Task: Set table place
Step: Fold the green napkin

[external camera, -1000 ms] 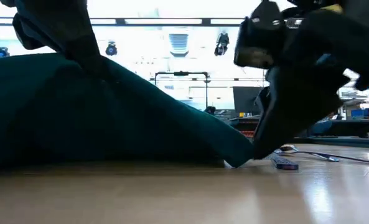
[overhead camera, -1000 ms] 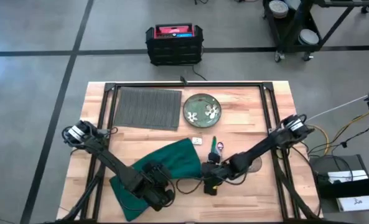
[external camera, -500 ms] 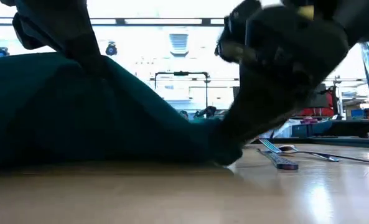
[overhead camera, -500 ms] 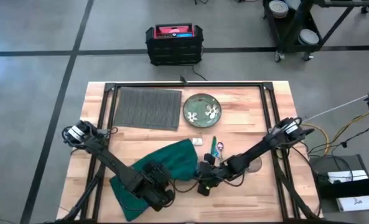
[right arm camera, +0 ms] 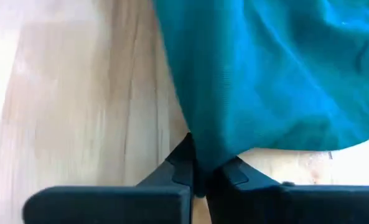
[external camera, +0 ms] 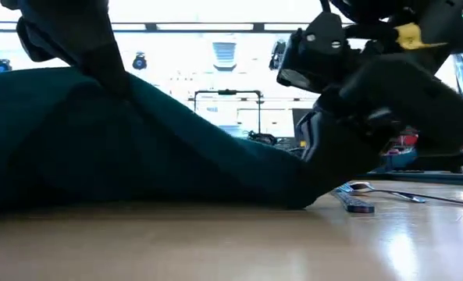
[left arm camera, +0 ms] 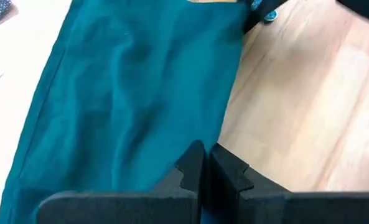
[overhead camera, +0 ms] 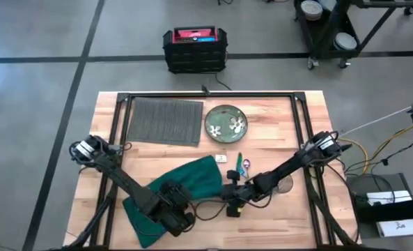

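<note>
The right end effector (overhead camera: 231, 203) and left end effector (overhead camera: 180, 215) are each pinching the green napkin (overhead camera: 185, 183) tight. The plate (overhead camera: 226, 123) is sitting beside the placemat (overhead camera: 166, 120), not on it, so most setting is left.

left arm: reaches from the table's left edge toward the near edge, elbow low, wrist bent down
left gripper (overhead camera: 179, 217): low at the near edge, fingers (left arm camera: 193, 163) pressed together with green cloth pinched between them
right arm: stretched from the right edge diagonally toward the table's near middle, forearm low and almost flat
right gripper (overhead camera: 232, 206): just right of the left gripper, near the table surface, fingers (right arm camera: 183, 163) closed on an edge of the same cloth
spacing: the two grippers sit close, side by side, not touching
low view: right wrist hangs close to the table top, fingertips down at the cloth edge; left wrist comes in from above at the far side
</note>
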Controlling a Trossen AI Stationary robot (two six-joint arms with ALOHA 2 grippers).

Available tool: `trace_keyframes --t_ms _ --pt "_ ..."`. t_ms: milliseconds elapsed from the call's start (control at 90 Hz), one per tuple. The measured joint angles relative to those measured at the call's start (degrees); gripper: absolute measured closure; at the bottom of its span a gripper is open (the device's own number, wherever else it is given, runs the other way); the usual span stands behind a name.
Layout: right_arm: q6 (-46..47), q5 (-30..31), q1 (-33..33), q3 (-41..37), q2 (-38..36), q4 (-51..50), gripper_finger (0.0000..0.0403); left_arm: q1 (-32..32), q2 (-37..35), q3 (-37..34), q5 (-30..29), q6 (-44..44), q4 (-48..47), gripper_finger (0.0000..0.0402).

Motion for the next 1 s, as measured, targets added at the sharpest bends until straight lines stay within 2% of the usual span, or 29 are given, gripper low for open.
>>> trace_keyframes --t_ms 211,356,578,689,900,1000 --pt "-6.95 -1.13 -0.08 -0.06 -4.26 -10.94 0.0401 -0.22 0.0 0.0 -0.59 -0.19 -0.21 0.0401" --pt "-8.53 2.78 -0.19 2.33 -4.97 -19.35 0.0402 -0.38 0.0 0.0 -0.22 -0.21 -0.66 0.0401" --pt "-13.0 6.09 -0.39 6.81 -5.21 -22.97 0.0403 -0.41 -0.01 0.0 0.04 -0.28 -0.74 0.0401" --pt "-16.16 9.39 -0.37 9.14 -5.24 -28.91 0.0403 -0.51 -0.02 0.0 0.13 -0.3 -0.65 0.0401" --pt "-23.28 19.63 -0.24 10.01 -5.25 -37.49 0.0403 -0.65 -0.02 0.0 -0.2 -0.27 -0.53 0.0401" --pt "-24.68 21.2 -0.26 9.86 -5.25 -38.94 0.0403 -0.75 -0.02 0.0 0.12 -0.27 -0.63 0.0401"
